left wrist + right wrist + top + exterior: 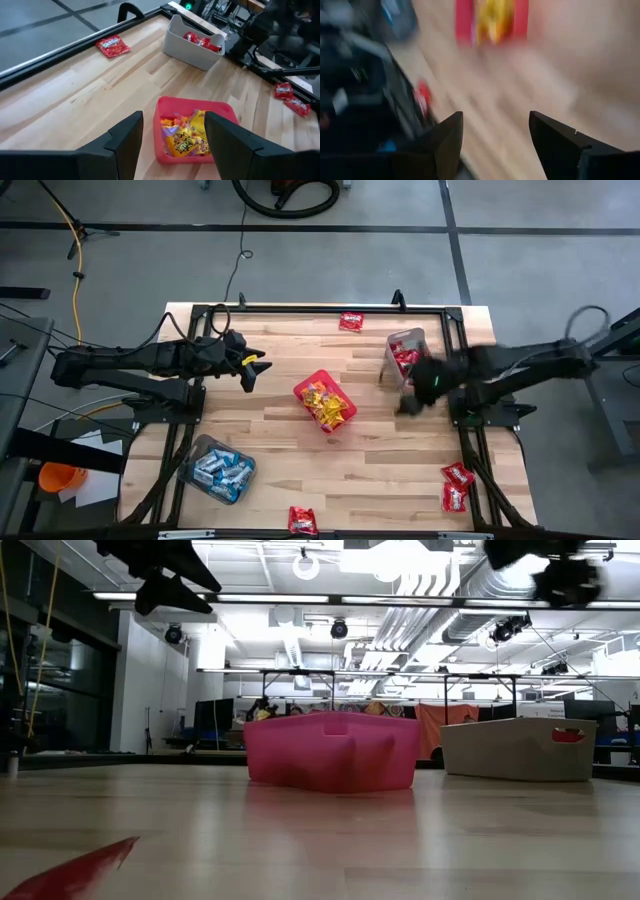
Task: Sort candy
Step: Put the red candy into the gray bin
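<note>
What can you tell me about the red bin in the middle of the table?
The red bin is a small rectangular tub of what looks like soft red plastic, with low walls and an open top. It sits flat on the wooden table near its centre, turned corner-on to the table's edges. Yellow candy packets fill it. Neither gripper touches it, and no other bin does.
</note>
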`<move>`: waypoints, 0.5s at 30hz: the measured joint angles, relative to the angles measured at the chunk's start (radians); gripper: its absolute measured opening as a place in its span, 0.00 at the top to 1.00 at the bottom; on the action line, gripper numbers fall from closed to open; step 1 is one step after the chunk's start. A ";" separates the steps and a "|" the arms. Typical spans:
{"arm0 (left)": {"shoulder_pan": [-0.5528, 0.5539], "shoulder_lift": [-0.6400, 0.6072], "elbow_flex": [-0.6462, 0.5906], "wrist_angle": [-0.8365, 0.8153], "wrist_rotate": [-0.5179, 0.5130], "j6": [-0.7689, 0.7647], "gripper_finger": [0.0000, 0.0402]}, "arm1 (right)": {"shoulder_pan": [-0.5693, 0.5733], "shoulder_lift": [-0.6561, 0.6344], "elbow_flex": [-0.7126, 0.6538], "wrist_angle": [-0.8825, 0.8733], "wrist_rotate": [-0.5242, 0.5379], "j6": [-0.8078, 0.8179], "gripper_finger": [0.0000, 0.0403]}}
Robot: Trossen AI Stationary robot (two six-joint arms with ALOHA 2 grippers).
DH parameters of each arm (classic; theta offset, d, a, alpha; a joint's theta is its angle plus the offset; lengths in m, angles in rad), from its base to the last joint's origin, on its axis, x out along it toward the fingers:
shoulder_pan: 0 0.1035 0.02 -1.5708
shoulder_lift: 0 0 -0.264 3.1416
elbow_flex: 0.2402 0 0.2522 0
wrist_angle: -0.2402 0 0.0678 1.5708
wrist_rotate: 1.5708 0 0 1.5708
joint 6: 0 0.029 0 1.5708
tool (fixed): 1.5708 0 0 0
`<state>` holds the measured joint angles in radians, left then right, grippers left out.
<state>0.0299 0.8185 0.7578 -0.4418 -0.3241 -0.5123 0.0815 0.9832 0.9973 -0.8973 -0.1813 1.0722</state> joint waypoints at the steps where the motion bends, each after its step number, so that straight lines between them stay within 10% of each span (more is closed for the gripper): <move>1: 0.000 0.000 0.000 -0.006 0.000 -0.009 0.50 | 0.064 0.016 -0.027 0.009 -0.018 0.062 0.45; 15: 0.000 0.000 0.000 -0.010 0.028 -0.034 0.50 | 0.740 0.247 -0.295 0.133 -0.238 0.948 0.45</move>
<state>0.0303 0.8185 0.7578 -0.4522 -0.2964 -0.5465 0.8215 1.2301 0.7021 -0.7647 -0.4190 2.0205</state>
